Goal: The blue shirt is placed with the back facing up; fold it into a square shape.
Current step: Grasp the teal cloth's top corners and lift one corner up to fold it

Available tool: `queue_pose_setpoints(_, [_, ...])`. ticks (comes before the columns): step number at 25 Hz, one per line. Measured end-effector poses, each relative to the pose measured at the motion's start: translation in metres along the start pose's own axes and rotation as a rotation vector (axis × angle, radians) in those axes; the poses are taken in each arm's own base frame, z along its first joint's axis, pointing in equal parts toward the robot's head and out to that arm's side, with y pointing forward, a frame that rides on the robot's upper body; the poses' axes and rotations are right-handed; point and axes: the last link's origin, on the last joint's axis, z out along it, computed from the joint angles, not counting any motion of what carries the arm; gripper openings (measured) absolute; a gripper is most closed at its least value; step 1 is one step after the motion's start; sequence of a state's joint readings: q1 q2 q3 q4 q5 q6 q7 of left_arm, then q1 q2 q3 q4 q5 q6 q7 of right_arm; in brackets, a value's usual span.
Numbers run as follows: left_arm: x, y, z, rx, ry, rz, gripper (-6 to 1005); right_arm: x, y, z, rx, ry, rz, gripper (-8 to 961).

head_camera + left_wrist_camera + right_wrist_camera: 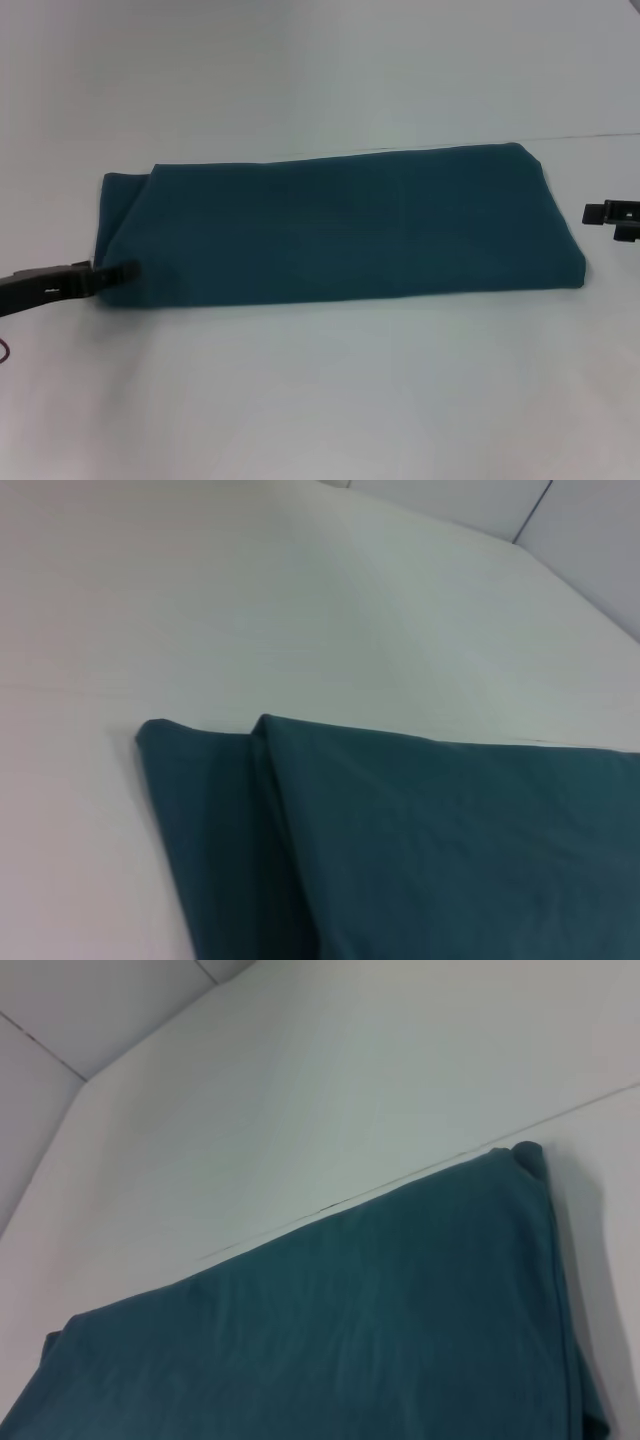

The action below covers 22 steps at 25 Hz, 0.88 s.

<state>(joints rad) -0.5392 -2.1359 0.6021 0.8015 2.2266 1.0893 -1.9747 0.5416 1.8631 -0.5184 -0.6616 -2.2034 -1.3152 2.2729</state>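
The blue shirt (340,225) lies on the white table (320,400) as a long flat band running left to right, plain side up. Its left end shows a folded layer (200,810) tucked under the top layer (450,840). My left gripper (112,274) comes in low from the left, and its tip is at the shirt's near left corner. My right gripper (600,214) hovers just off the shirt's right end, apart from the cloth. The right wrist view shows the shirt (350,1330) and its far right corner (525,1155).
A thin seam (600,135) crosses the table behind the shirt's right end. Bare white tabletop surrounds the shirt on all sides, with wide room in front of it.
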Motion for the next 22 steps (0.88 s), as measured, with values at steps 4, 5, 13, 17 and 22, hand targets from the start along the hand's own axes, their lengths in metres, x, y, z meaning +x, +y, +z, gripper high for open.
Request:
queue_pose_setpoints(4, [-0.002, -0.007, -0.002, 0.036, 0.007, -0.008, 783, 0.001, -0.001, 0.000, 0.006, 0.000, 0.001, 793])
queue_pose_setpoints(5, [-0.003, -0.008, -0.002, 0.044, 0.008, -0.010, 783, 0.001, -0.001, 0.000, 0.007, -0.001, 0.002, 793])
queue_pose_setpoints(13, [-0.011, -0.012, 0.005, 0.075, 0.002, -0.035, 782, 0.001, -0.002, 0.001, 0.010, -0.001, 0.000, 793])
queue_pose_setpoints(17, [-0.012, -0.010, 0.007, 0.071, -0.003, -0.033, 782, 0.001, -0.002, 0.001, 0.010, -0.001, 0.000, 793])
queue_pose_setpoints(22, [-0.013, -0.008, 0.008, 0.062, -0.011, -0.032, 782, 0.002, -0.002, 0.000, 0.011, 0.000, 0.000, 793])
